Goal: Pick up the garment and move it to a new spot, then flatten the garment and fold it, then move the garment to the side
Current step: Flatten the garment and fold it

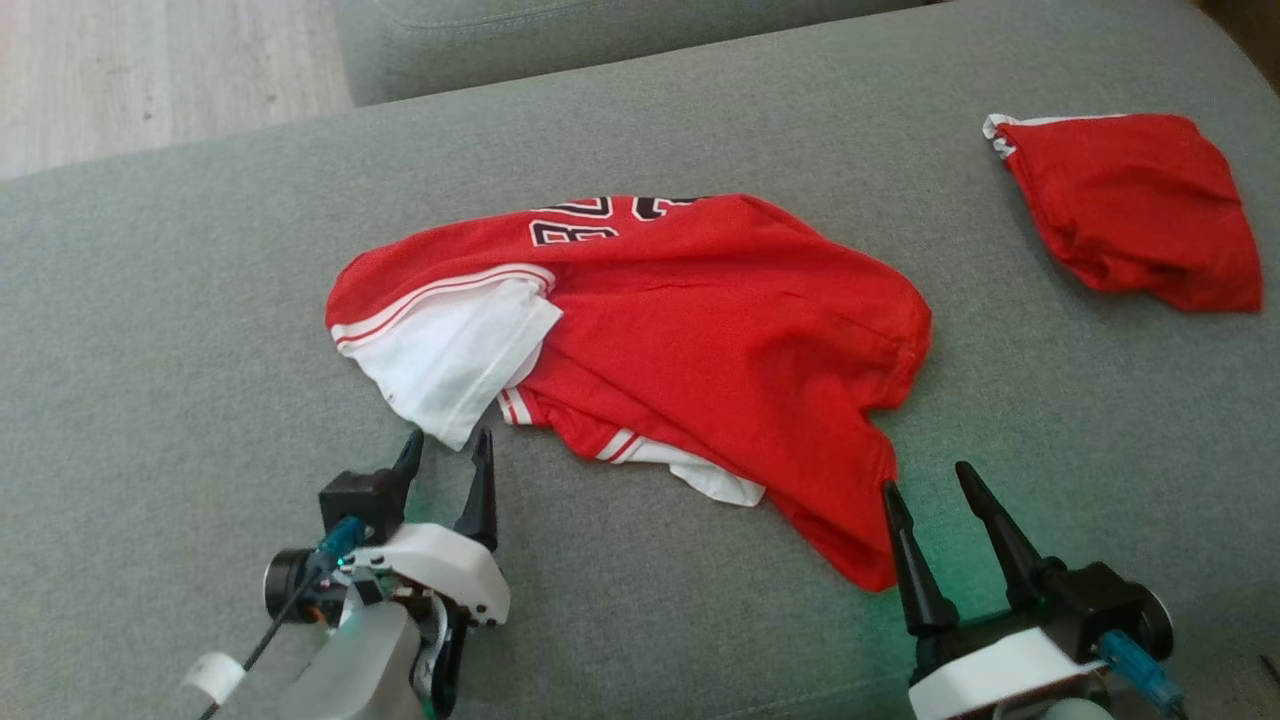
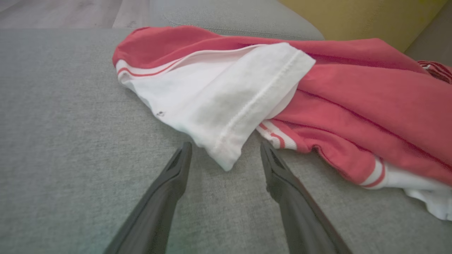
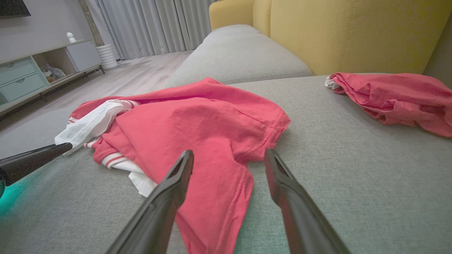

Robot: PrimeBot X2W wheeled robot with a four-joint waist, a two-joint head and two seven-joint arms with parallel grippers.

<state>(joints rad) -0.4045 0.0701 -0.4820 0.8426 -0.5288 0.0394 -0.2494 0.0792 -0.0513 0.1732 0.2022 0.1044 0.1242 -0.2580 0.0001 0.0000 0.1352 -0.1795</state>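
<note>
Head view, Dana: the red jersey (image 1: pixel 700 330) lies crumpled in the middle of the grey sofa seat (image 1: pixel 200 300), black numerals showing at its far edge and a white sleeve (image 1: pixel 450 360) flopped out toward the robot's left.

And both sets of fingers are spread wide, Lee, with nothing pinched. The left gripper (image 1: pixel 450 437) has the tip of that sleeve right between its fingers. The right gripper (image 1: pixel 925 477) sits low at the red hem corner (image 1: pixel 865 545) nearest the robot.

How does this cloth handle, in your book?

Light, thin and completely limp, I'd say. It'll sag and trail the moment it's lifted, and it'll grip that woven upholstery rather than slide. It's not fragile, just floppy.

So where would you bite?

On the stitched edges. The sleeve's seamed cuff on the left and that hemmed corner on the right look a touch thicker, so they give the fingers something to hold. Watch the layers, though. There's striped trim and more white bunched underneath, and catching two plies would spoil the flattening.

What about the second red garment (image 1: pixel 1140 210)?

It's well apart, far right. Leave it be.
</note>
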